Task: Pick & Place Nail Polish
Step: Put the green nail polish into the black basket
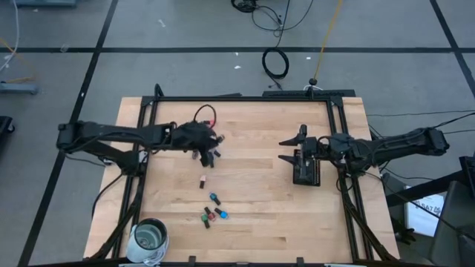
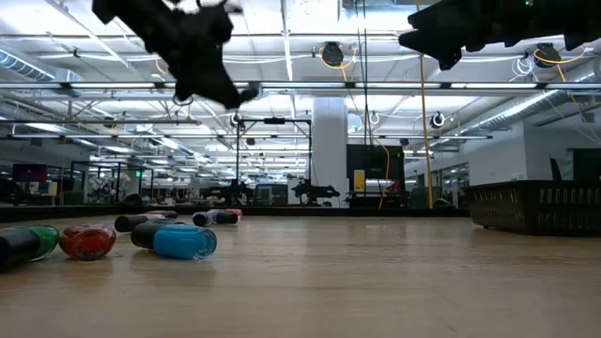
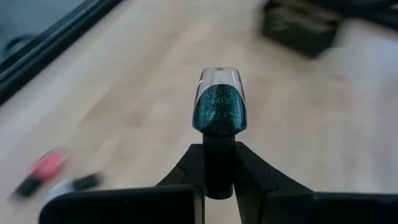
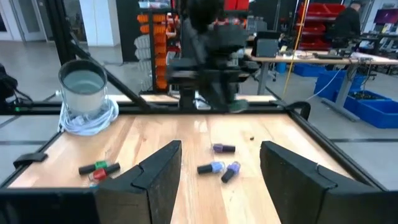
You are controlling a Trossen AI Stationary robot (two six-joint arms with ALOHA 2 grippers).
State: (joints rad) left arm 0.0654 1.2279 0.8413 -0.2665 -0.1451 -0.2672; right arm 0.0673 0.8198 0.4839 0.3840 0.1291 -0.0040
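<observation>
The desk [image 1: 252,230] is a pale wooden top inside a black frame. A black tray [image 1: 306,169] sits on its right part. A glass jar [image 1: 149,239] stands at the near left corner. Several small nail polish bottles [image 1: 214,213] lie on their sides in a loose cluster near the middle front, with a few more lying apart from them, farther back. From desk level a blue bottle [image 2: 178,240], a red one [image 2: 87,241] and a green one [image 2: 26,243] lie side by side.
</observation>
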